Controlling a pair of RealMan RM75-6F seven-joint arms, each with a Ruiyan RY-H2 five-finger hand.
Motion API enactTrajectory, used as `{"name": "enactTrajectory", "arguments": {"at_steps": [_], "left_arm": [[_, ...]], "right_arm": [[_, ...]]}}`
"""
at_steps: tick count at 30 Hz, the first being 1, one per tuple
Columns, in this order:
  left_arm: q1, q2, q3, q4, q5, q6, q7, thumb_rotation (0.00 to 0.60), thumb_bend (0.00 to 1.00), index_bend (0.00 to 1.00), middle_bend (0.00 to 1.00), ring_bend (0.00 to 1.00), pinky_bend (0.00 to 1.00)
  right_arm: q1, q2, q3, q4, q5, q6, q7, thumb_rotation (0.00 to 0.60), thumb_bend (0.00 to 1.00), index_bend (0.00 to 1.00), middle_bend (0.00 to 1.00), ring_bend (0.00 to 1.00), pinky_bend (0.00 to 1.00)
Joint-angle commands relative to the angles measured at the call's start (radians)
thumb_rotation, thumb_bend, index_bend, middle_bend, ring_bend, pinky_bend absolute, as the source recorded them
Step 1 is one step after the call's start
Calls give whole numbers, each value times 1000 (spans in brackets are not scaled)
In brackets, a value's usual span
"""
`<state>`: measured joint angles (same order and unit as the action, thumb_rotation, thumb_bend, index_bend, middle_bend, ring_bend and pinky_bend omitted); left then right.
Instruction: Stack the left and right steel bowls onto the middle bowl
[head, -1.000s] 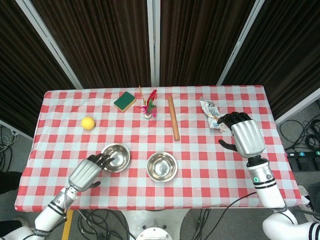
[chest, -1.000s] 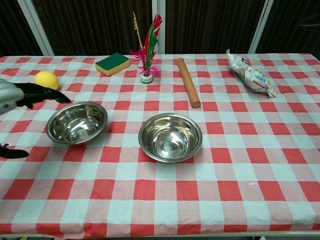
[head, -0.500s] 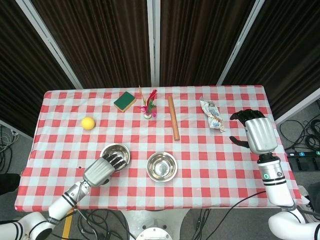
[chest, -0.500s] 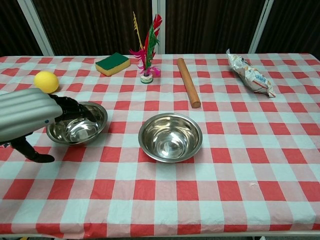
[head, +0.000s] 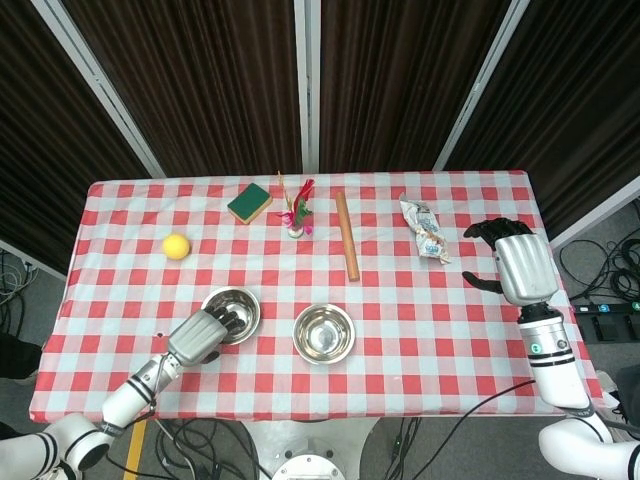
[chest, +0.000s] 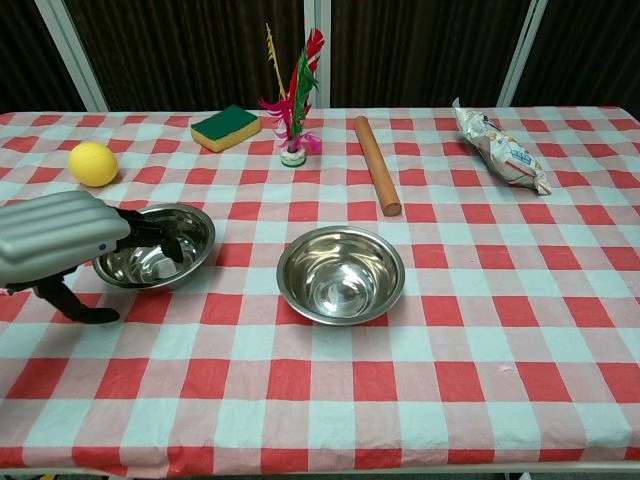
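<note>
While you watch, left hand (chest: 60, 238): fingers curled over the left bowl (chest: 155, 246) rim, grip unclear
Right hand (head: 517, 264): apart, holding nothing
Middle bowl (chest: 340, 273): table centre

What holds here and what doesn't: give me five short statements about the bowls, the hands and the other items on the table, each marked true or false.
1. The left hand has its fingers over the rim and inside the left bowl. True.
2. The middle bowl already has a bowl stacked in it. False: it is empty.
3. The right hand holds the snack packet. False: the hand is beside the packet, apart from it, and holds nothing.
4. The yellow ball lies apart from the left bowl. True.
5. The left bowl is lifted off the table. False: it sits on the checked cloth.
</note>
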<state>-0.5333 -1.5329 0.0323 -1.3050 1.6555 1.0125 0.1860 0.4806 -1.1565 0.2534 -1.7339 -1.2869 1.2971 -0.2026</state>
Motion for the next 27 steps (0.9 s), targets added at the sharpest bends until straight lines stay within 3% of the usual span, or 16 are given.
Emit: {"name": "enactTrajectory", "arguments": {"at_steps": [1, 12, 27], "left_arm": [[-11, -8, 4, 21, -6, -9, -11, 600, 237, 330, 382, 310, 430], [-36, -43, 3, 72, -17, -10, -34, 600, 273, 357, 412, 329, 445], [-47, -109, 7, 155, -27, 15, -61, 600, 357, 544, 603, 526, 615]], "right_arm": [[-1, -2, 0, 9, -1, -3, 9, 600, 0, 394, 411, 313, 355], [5, -14, 2, 42, 14, -26, 18, 600, 0, 392, 411, 313, 353], [6, -13, 5, 58, 36, -39, 14, 600, 1, 386, 411, 313, 353]]}}
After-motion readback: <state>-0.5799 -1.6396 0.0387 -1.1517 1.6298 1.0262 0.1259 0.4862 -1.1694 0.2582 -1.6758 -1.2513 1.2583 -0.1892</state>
